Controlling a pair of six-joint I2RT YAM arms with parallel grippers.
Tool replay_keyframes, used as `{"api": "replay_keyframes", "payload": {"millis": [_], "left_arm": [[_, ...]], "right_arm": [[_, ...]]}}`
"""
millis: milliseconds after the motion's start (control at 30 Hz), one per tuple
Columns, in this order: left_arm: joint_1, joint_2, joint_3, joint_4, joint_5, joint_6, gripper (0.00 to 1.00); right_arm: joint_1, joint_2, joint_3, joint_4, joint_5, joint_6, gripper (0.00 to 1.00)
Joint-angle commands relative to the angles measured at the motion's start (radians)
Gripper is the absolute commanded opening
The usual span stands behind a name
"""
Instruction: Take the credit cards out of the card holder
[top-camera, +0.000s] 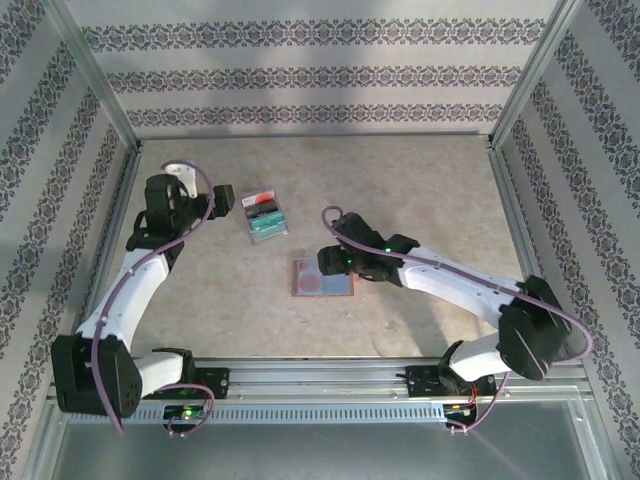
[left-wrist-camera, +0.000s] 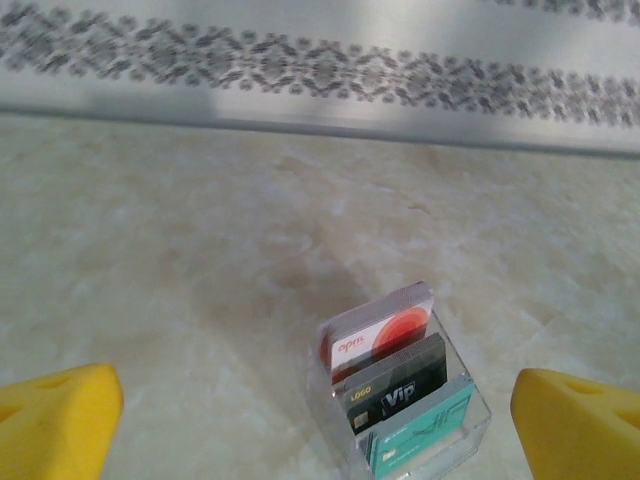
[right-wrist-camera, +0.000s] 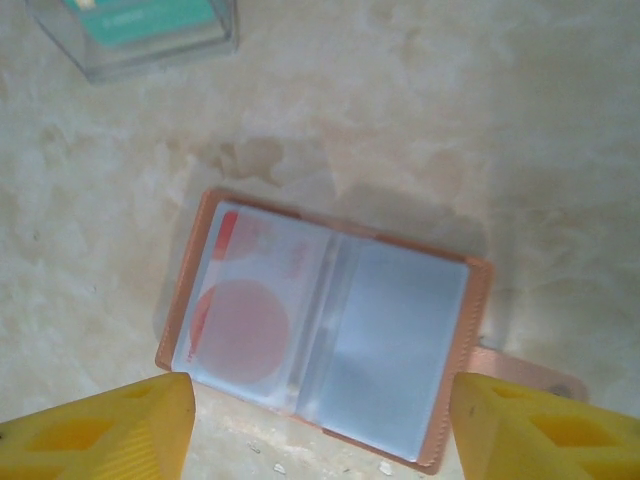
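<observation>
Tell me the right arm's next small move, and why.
Probably lower the right hand toward the half of the wallet that holds the red card. The wallet lies open and flat under the hand, the card sits inside its clear pocket, and the hand is open, gripping nothing.

Card holder (right-wrist-camera: 325, 330): leather-look rim w/ glossy clear plastic pockets.
</observation>
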Motion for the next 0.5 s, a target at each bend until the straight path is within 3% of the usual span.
{"api": "replay_keyframes", "payload": {"millis": [0,167,467], "left_arm": [[0.010,-0.090,-0.094,-0.024,-0.094,-0.201,0.99],[0.010,-0.209,-0.219,-0.077,-0.070,-0.289,0.99],[0.010,-0.312,-0.291,-0.127,-0.103,-0.306,0.99]], "right_arm": [[0.047,0.082,0.064,-0.053,0.029,0.042,0.67],[0.100,0.231,0.144,-0.080,0.019,0.064,0.66],[0.114,0.361,0.227,-0.107,0.036,0.051,0.69]]}}
